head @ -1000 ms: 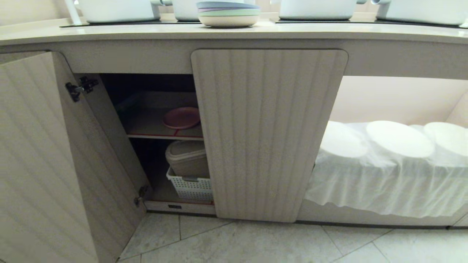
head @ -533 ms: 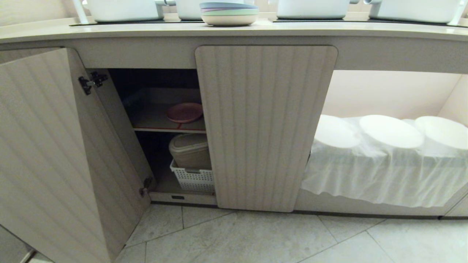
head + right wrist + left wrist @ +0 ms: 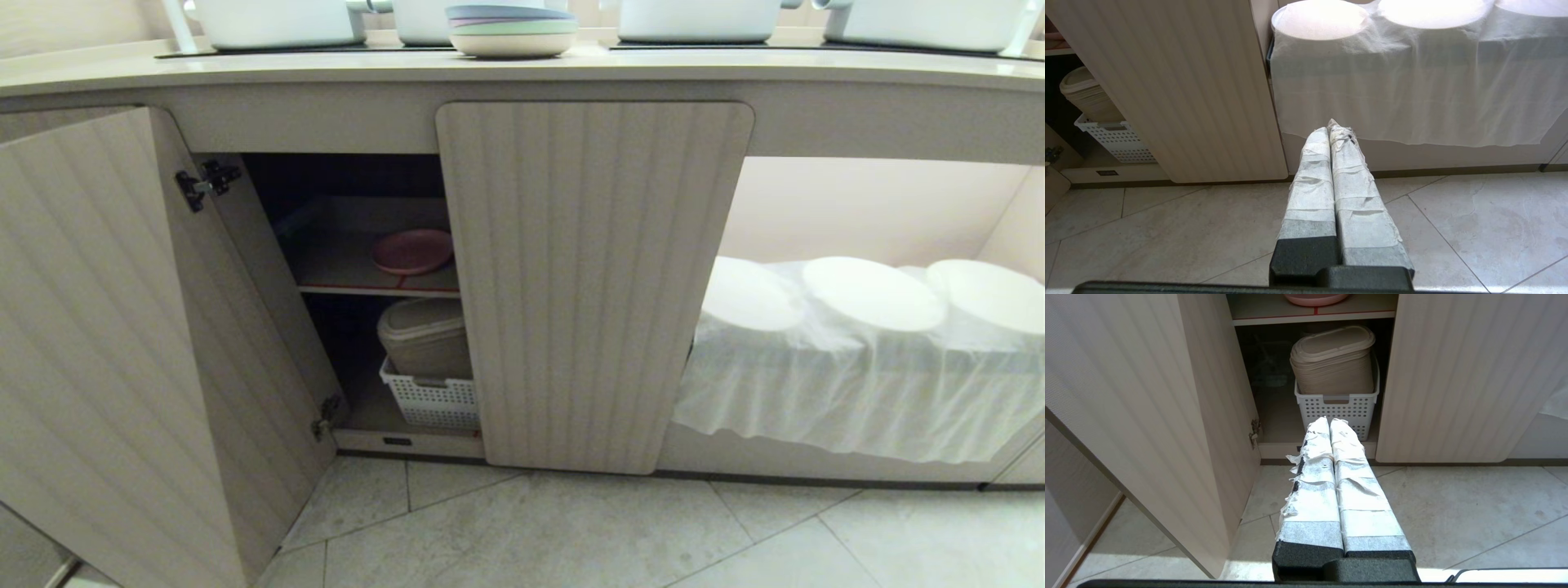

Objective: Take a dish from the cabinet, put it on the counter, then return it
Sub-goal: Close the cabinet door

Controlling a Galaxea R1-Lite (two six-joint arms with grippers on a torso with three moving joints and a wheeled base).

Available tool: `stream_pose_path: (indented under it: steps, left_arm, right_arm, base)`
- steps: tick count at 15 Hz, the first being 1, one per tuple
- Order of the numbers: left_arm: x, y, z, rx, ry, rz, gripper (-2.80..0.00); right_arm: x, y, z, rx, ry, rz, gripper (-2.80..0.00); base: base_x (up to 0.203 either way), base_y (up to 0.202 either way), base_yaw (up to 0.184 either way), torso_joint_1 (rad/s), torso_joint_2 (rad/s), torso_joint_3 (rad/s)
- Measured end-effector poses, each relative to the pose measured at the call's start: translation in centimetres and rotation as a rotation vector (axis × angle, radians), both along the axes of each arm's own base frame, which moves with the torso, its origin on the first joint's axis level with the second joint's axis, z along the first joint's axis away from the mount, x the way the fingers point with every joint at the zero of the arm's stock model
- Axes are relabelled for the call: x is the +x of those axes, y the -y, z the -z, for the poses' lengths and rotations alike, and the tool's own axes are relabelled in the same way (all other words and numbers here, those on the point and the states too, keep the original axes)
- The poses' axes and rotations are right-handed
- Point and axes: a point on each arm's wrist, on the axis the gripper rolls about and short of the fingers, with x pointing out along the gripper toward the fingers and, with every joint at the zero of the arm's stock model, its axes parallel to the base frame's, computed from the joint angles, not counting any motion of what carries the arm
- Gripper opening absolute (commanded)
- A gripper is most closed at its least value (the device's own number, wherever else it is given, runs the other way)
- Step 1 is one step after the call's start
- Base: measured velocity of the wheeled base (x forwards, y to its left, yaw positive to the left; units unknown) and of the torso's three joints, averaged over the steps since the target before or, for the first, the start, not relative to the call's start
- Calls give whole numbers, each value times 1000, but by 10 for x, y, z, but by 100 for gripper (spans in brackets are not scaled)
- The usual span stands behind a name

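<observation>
The pink dish (image 3: 413, 250) lies on the red-edged upper shelf inside the cabinet (image 3: 594, 286), whose left door (image 3: 122, 351) stands swung open. Its rim also shows in the left wrist view as the dish (image 3: 1316, 299). The cream counter (image 3: 522, 69) runs above. My left gripper (image 3: 1329, 421) is shut and empty, held low over the floor and pointing at the cabinet opening. Shut and empty too, my right gripper (image 3: 1333, 125) points at the base beside the closed door. Neither arm shows in the head view.
A white perforated basket (image 3: 431, 402) holding a stack of nested beige trays stands on the right of the lower shelf. Stacked plates topped by a blue one (image 3: 511, 28) and white pots (image 3: 277, 20) stand on the counter. A white cloth (image 3: 857, 392) drapes round shapes in the open bay at right.
The whole head view shifted during the first half second, the cabinet shrinking and more floor showing, so the camera backed off. Since then nothing has moved.
</observation>
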Motion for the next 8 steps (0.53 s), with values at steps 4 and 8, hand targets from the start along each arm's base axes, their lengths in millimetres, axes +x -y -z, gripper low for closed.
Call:
stream_pose_path:
  steps: [4,8]
  left_arm:
    - [0,0,0,1,0,1,-280]
    - [0,0,0,3,0,1,-280]
  right_arm:
    - [0,0,0,0,0,0,-280]
    - [0,0,0,0,0,0,-280]
  base:
    - [0,0,0,0,0,0]
    - [0,0,0,0,0,0]
